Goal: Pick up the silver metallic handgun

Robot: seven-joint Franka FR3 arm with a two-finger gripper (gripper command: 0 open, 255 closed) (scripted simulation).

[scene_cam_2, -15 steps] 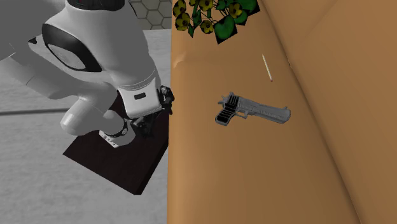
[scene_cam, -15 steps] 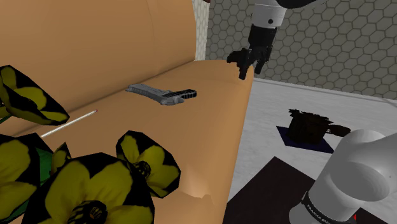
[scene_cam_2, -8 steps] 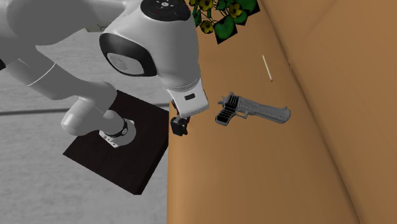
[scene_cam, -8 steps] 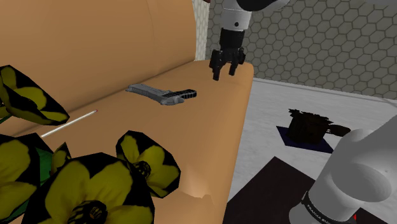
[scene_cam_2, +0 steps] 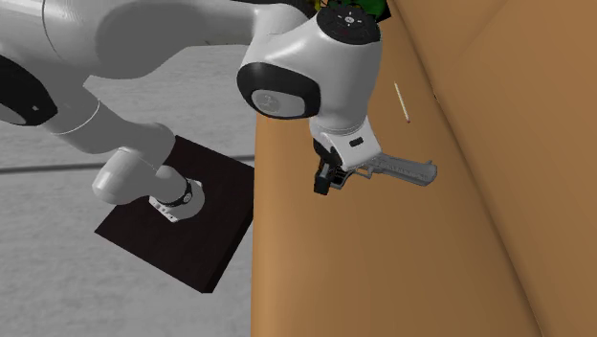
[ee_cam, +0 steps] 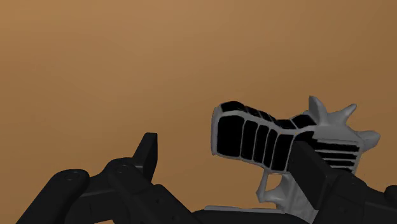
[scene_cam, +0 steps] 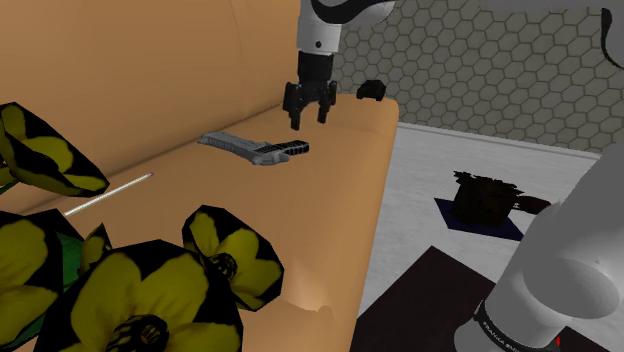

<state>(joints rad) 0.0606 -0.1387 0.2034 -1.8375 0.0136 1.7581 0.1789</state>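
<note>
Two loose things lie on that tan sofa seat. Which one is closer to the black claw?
The silver handgun with the black grip, almost under the open gripper. The thin white stick lies farther off, near the yellow flowers.

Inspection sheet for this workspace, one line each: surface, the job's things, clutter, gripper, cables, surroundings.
Surface: tan sofa seat, with the sofa's back rising behind it.
Job's things: silver handgun with a black ribbed grip, lying flat on the seat.
Clutter: thin pale stick on the seat, apart from the handgun; yellow-and-black flowers close to the shoulder camera.
Gripper: gripper open, above the handgun's grip end, not clasping it.
Cables: nothing seen.
Surroundings: hexagon-patterned wall; pale grey floor; dark potted thing on a dark mat on the floor.
</note>
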